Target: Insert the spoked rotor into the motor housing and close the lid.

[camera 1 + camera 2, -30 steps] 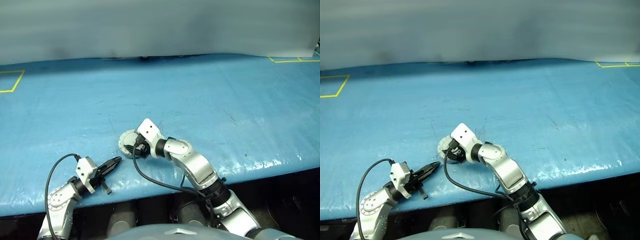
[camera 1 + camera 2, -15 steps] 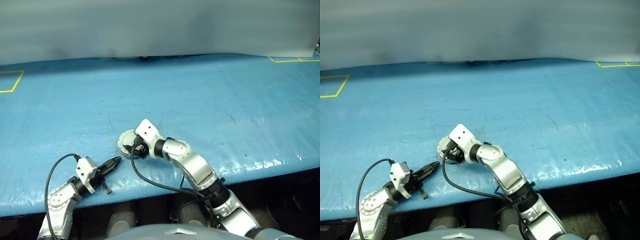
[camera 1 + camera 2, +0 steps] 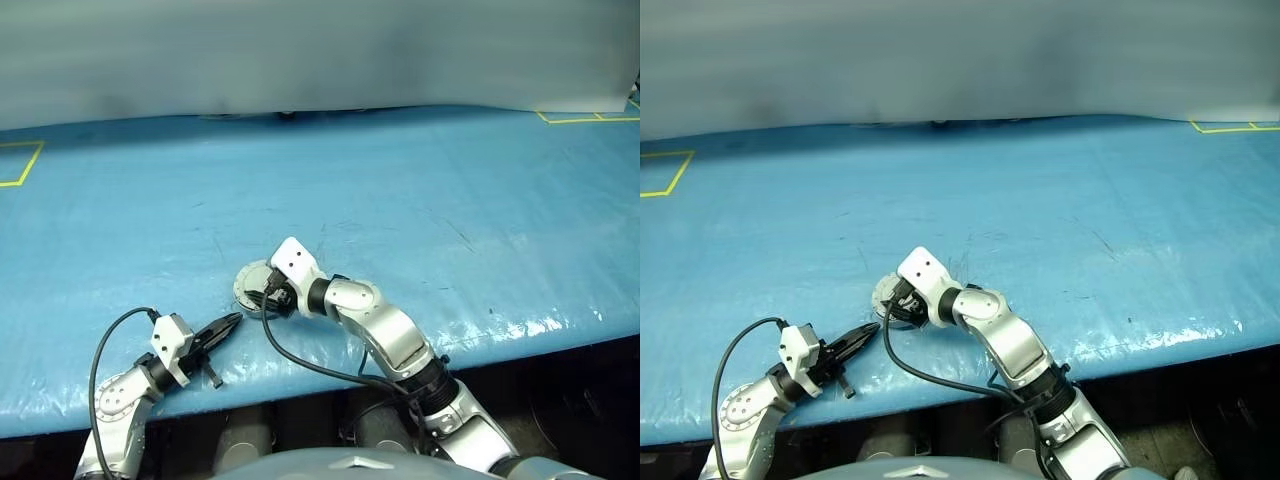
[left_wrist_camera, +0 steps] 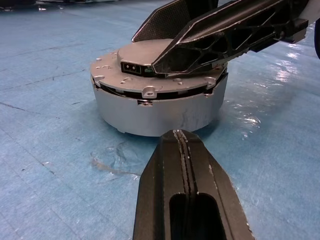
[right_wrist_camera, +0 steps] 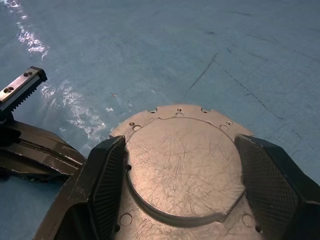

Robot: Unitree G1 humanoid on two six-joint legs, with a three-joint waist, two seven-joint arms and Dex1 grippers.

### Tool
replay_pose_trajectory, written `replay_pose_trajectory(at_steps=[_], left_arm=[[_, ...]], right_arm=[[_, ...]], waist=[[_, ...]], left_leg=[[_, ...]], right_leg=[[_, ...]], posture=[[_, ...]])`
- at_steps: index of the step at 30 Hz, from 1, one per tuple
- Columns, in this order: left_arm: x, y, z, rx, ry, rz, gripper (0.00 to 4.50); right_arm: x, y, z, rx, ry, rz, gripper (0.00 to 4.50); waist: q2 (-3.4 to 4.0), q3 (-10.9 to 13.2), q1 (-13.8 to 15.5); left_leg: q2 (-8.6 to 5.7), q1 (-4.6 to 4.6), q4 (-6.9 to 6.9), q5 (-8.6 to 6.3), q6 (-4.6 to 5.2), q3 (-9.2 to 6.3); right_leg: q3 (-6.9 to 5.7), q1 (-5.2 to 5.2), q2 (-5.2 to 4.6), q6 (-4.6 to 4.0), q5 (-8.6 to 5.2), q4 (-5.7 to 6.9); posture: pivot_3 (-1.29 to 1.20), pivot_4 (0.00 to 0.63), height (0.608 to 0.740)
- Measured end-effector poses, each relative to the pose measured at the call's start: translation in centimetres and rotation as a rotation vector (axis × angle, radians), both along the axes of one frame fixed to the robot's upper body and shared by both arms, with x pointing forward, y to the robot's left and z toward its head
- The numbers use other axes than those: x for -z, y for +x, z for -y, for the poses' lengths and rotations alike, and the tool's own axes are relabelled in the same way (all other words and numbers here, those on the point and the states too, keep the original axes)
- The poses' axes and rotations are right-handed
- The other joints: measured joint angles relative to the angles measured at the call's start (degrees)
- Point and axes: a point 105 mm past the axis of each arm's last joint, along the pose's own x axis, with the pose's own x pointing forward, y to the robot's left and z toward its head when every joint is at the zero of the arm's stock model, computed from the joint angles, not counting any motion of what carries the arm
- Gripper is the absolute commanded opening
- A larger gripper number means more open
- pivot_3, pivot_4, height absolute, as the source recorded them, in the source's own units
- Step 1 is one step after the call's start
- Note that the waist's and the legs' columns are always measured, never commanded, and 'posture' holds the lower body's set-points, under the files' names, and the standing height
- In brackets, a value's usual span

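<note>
A round silver motor housing [image 4: 160, 112] stands on the blue table near its front edge. The lid [image 5: 182, 170], a flat silver-grey disc with small holes round its rim, lies on top of it. My right gripper [image 5: 179, 142] reaches over the assembly [image 3: 250, 278], its two fingers closed against opposite sides of the lid's raised centre. My left gripper [image 3: 235, 320] lies low and level just in front of the housing, shut and empty, its tip [image 4: 180, 135] a short way from the housing wall. The spoked rotor is hidden.
The blue table cover [image 3: 420, 190] stretches wide behind and to both sides. Its front edge [image 3: 330, 385] runs close behind my arms. Yellow tape marks sit at the far left [image 3: 25, 165] and far right [image 3: 585, 120]. A grey wall closes the back.
</note>
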Motion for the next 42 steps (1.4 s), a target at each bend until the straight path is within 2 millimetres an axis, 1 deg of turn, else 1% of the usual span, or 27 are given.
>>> replay_pose_trajectory(at_steps=[4,14,25,30,34,36,38,42], left_arm=[[0.0,0.0,0.0,0.001,0.000,-0.001,0.00],[0.1,-0.1,-0.1,-0.005,0.000,-0.005,0.00],[0.2,0.0,-0.3,-0.015,-0.006,-0.014,0.00],[0.1,-0.2,-0.9,-0.056,-0.035,-0.049,0.00],[-0.3,-0.5,-3.3,-0.121,0.001,-0.083,0.00],[-0.9,-0.5,-4.2,-0.157,-0.010,-0.077,0.00],[-1.5,-0.1,-4.4,-0.174,-0.027,-0.061,0.00],[-2.7,1.0,-3.4,-0.173,-0.077,-0.022,0.00]], right_arm=[[-0.2,-0.1,-0.3,-0.006,0.005,0.000,3.12],[0.3,-0.3,-0.6,-0.019,-0.024,0.017,3.12],[0.9,-0.1,-0.3,-0.037,-0.066,0.064,3.12],[1.2,-0.2,-0.3,-0.067,-0.068,0.082,3.12],[1.3,-0.2,-0.3,-0.076,-0.062,0.087,3.12],[1.3,-0.2,-0.2,-0.078,-0.062,0.090,3.12],[1.3,-0.2,-0.1,-0.079,-0.063,0.090,3.12],[1.4,-0.2,-0.2,-0.080,-0.063,0.091,3.12]], waist=[[-0.01,0.00,-0.03],[-0.02,-0.02,-0.26],[-0.04,-0.10,-0.30],[-0.11,-0.16,-0.62],[-0.20,-0.21,-0.72],[-0.22,-0.23,-0.64],[-0.28,-0.26,-0.54],[-0.35,-0.30,-0.52]], left_leg=[[0.00,0.01,-0.12,-0.02,-0.03,0.01],[0.02,0.21,-0.11,-0.03,-0.06,0.09],[0.03,0.40,-0.13,-0.04,-0.08,0.15],[0.09,0.49,-0.18,-0.05,-0.09,0.16],[0.09,0.52,-0.30,-0.05,-0.11,0.15],[0.08,0.51,-0.30,-0.07,-0.13,0.16],[0.07,0.51,-0.29,-0.07,-0.14,0.17],[0.07,0.55,-0.28,-0.06,-0.16,0.19]], right_leg=[[0.00,0.01,0.06,0.01,0.01,-0.02],[0.05,0.12,0.03,-0.04,-0.02,-0.02],[0.10,0.23,0.03,-0.06,-0.04,0.00],[0.10,0.25,0.06,-0.10,-0.06,0.03],[0.09,0.24,0.07,-0.21,-0.13,0.02],[0.09,0.24,0.05,-0.21,-0.13,0.01],[0.10,0.26,0.03,-0.21,-0.13,0.00],[0.11,0.29,0.04,-0.20,-0.12,0.00]], posture=[[0.00,0.150,0.740],[0.00,0.150,0.740],[0.00,0.150,0.740],[0.00,0.150,0.740],[0.00,0.150,0.740],[0.00,0.150,0.740],[0.00,0.150,0.740],[0.00,0.150,0.740]])
